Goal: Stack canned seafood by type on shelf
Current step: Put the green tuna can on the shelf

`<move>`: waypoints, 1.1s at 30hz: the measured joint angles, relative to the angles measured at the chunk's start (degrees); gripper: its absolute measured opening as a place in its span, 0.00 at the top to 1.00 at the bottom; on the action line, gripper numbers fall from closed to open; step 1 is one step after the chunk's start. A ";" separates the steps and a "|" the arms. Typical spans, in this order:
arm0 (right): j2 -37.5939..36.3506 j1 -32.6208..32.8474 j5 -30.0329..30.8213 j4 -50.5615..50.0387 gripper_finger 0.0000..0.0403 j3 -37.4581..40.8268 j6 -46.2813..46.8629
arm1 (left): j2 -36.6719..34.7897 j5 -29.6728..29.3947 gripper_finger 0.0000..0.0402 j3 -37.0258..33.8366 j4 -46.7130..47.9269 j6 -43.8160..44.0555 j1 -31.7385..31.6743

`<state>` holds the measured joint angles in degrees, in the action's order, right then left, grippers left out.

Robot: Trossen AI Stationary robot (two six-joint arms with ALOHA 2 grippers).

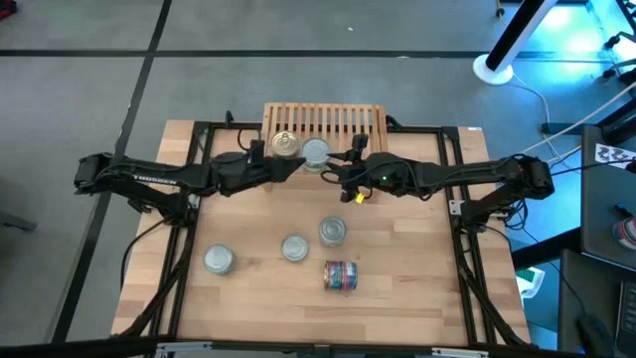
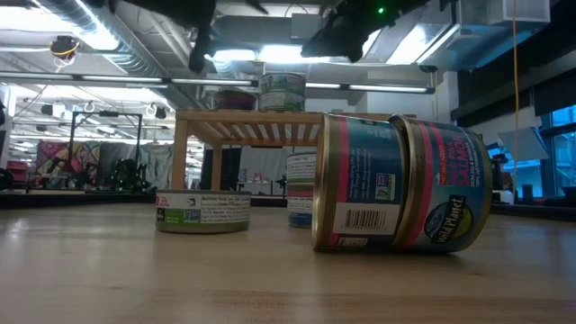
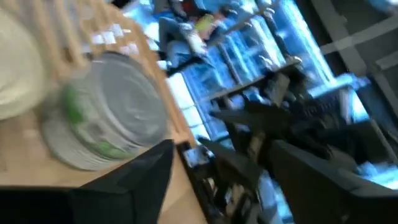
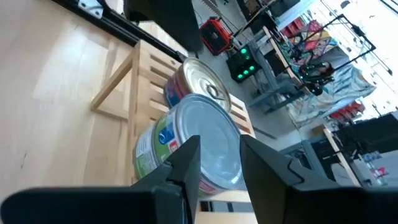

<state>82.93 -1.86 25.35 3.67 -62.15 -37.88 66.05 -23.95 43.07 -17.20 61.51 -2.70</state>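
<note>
Shelf (image 1: 343,117) sits at 12 o'clock of table (image 1: 258,298), one single tin and one stack on its front edge: gold-lidded tin (image 1: 283,144) toward 11, silver-lidded tin (image 1: 315,152) beside it; in right wrist view the silver one (image 4: 199,149) is seen to ride on top of another, green-white label over a reddish one, so types may be mixed there – cannot be confirmed. L gripper (image 1: 260,151) is moving just at 5 o'clock of the gold tin, fingers spread wide, nothing gripped. R gripper (image 1: 343,169) is moving at 4 o'clock of the silver tin, fingers part-closed w/ a narrow gap, nothing seen between them. Still on table: flat tin (image 1: 219,260) at 8 o'clock, tin (image 1: 294,248) near centre, tin (image 1: 332,231) just beyond it, and a blue-red pair on its side (image 1: 341,275) at 6. Step judged: stack just topped, retreat or next pick due. To be done well: grippers to be lifted clear before swinging, stack not to be brushed; labels to be checked before next tin is matched; the pair on its side to be righted and gripped across the sides, approx centred, as it may roll
</note>
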 joint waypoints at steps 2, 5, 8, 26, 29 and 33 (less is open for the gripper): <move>-1.16 0.80 0.18 -1.47 0.71 0.00 0.45 | -0.71 -0.06 0.34 0.00 -0.04 -3.36 1.98; -3.16 2.43 1.06 -4.67 0.71 0.00 0.55 | -0.97 -0.06 0.34 0.00 0.43 -5.76 4.78; -5.26 4.45 1.20 -8.50 0.71 0.00 0.60 | -0.95 -0.04 0.34 0.00 2.34 -6.35 7.11; -15.62 15.31 5.57 -35.08 0.71 0.00 18.69 | -0.81 3.07 0.34 -0.04 10.85 -9.70 9.88; -17.03 16.75 5.56 -38.90 0.71 0.00 21.84 | -0.62 7.50 0.34 -0.04 11.86 -16.52 11.18; -18.10 18.18 5.18 -40.82 0.71 0.00 25.62 | 0.51 8.98 0.34 -0.04 11.86 -23.85 14.70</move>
<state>64.83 16.32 30.54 -37.15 -62.15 -12.26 66.56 -14.97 43.03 -5.34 37.66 12.01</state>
